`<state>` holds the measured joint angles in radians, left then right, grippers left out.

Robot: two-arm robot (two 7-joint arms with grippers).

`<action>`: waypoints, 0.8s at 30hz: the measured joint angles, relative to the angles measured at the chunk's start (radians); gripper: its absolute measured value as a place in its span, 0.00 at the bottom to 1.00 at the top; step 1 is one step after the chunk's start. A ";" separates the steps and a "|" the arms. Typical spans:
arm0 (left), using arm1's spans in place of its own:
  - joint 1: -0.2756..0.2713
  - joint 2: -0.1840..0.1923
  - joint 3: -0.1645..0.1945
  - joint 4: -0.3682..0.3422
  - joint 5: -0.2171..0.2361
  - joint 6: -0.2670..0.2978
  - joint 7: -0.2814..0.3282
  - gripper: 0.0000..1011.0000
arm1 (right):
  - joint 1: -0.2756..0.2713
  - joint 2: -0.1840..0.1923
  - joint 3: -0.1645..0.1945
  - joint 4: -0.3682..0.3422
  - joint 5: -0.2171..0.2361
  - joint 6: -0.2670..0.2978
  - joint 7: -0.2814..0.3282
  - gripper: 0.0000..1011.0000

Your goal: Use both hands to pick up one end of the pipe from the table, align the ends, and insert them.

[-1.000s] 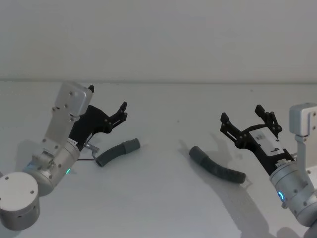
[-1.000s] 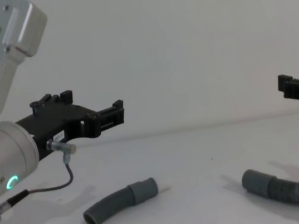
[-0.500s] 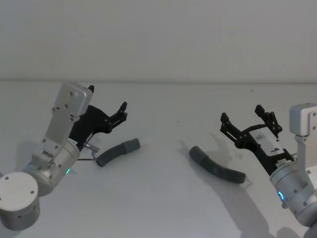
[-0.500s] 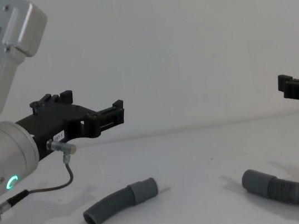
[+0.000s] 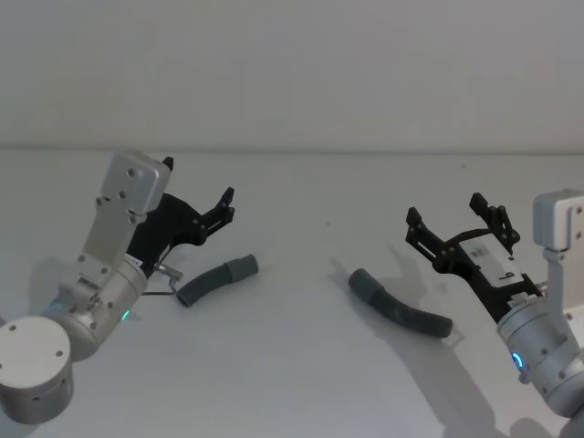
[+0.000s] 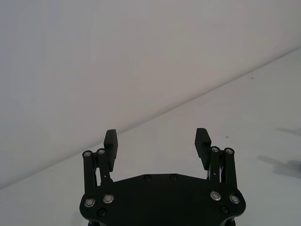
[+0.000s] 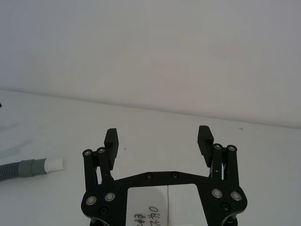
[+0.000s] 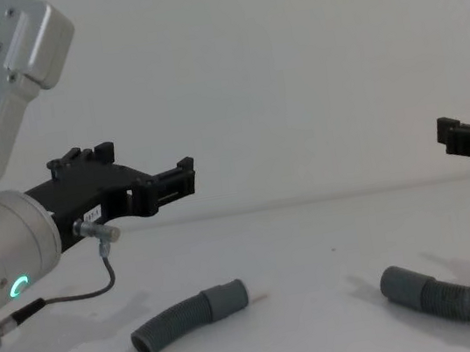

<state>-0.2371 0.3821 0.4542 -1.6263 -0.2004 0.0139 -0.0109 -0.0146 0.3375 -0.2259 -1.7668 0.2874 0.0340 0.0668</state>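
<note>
- Head view against the pictures from a moment ago shows next to no change: the left gripper (image 5: 198, 181) and the right gripper (image 5: 447, 212) hang where they hung, both above the table (image 5: 292, 365) and clear of the pipe.
- Left wrist view has the left gripper (image 6: 156, 136) with its fingers spread wide and nothing between them. The right wrist view shows the same for the right gripper (image 7: 158, 134).
- The pipe lies on the table as two separate lengths, well apart. The left length (image 5: 217, 276) sits just below and to the right of the left gripper. The right length (image 5: 397, 306) sits beside the right gripper, towards the middle of the table.
- Chest view gives the one small difference: at the grey cuff (image 8: 227, 298) of the left length (image 8: 181, 319), the white tip (image 8: 257, 296) reads a little more plainly than before. The length itself has not clearly shifted. The right wrist view also catches that white tip (image 7: 54, 165).
- The plain cuff (image 8: 402, 284) of the right length faces the left one across bare table.
- My reading: this is a pause before the reach, so no grasp has begun. Each gripper has yet to descend onto its own length near the cuff. Lifting, lining up the ends and pushing the tip into the plain cuff all remain.
</note>
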 joint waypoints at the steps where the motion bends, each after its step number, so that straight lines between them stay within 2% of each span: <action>1: 0.000 0.000 0.000 0.000 0.000 0.000 0.000 0.99 | 0.000 0.000 0.000 0.000 0.000 0.000 0.000 0.99; 17: 0.000 0.000 0.000 0.000 0.000 0.001 -0.001 0.99 | 0.001 0.000 0.000 0.001 0.000 0.000 0.001 0.99; 24: -0.007 0.011 -0.003 -0.007 -0.018 0.026 -0.044 0.99 | 0.024 0.011 -0.006 0.014 0.001 0.019 0.034 0.99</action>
<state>-0.2441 0.3932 0.4512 -1.6338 -0.2181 0.0398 -0.0552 0.0093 0.3484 -0.2318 -1.7532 0.2887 0.0534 0.1004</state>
